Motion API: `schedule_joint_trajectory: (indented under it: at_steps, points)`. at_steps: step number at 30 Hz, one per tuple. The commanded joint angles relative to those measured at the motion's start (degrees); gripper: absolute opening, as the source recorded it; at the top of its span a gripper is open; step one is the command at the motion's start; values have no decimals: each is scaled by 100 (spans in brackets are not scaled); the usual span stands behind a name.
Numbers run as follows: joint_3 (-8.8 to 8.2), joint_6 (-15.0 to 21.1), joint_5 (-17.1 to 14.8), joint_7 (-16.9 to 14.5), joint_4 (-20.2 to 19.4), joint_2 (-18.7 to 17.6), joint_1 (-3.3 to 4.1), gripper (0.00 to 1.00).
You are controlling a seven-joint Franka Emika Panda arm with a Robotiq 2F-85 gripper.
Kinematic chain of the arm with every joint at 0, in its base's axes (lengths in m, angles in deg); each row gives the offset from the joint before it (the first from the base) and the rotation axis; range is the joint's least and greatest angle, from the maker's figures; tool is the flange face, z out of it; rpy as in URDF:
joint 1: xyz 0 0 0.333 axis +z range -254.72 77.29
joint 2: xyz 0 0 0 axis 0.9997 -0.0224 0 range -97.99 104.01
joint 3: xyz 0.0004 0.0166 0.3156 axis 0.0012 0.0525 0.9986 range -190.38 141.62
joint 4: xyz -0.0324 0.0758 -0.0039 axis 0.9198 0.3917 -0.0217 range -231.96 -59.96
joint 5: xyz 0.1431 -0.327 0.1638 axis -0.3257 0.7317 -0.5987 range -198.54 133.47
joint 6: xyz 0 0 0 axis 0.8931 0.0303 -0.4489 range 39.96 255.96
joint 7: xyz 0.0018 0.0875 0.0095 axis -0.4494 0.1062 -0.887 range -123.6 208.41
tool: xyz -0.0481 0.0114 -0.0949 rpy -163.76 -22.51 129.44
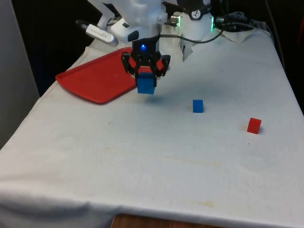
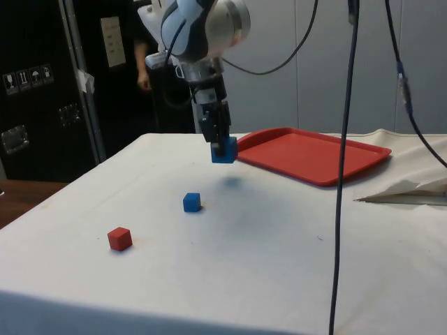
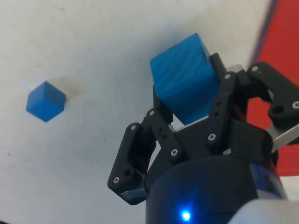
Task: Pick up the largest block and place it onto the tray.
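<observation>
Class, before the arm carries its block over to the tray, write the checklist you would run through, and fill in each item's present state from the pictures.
1. Large blue cube clamped in the black end effector: ok.
2. It is the largest block, bigger than the small blue cube and the small red cube: ok.
3. Held cube lifted off the white cloth, shadow beneath it: ok.
4. Flat red plastic tray has bare surface to receive it: ok.
5. Cube already over the tray: not ok, it hangs beside the tray's edge.
6. Grip firm enough for the carry: cannot tell.
</observation>
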Motion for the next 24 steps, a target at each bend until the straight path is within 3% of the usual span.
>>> schedule_joint_trajectory:
  at_steps: [1,2,3,9,10,11,18,19,20,24]
  points:
    - [-23,-52,63,23,-11,80,17,0]
    - [-103,-63,160,92,-69,160,97,0]
    - [-115,-74,189,103,-80,195,109,0]
    - [-132,-80,338,155,-178,390,143,0]
    - [-80,-97,281,103,-138,372,74,0]
    - [-126,-52,372,155,-223,441,155,0]
    - [-132,115,424,97,-476,653,195,0]
    - [-80,-6,361,86,-372,573,132,0]
    - [-132,149,430,86,-521,688,201,0]
    - [-126,286,447,52,-693,814,201,0]
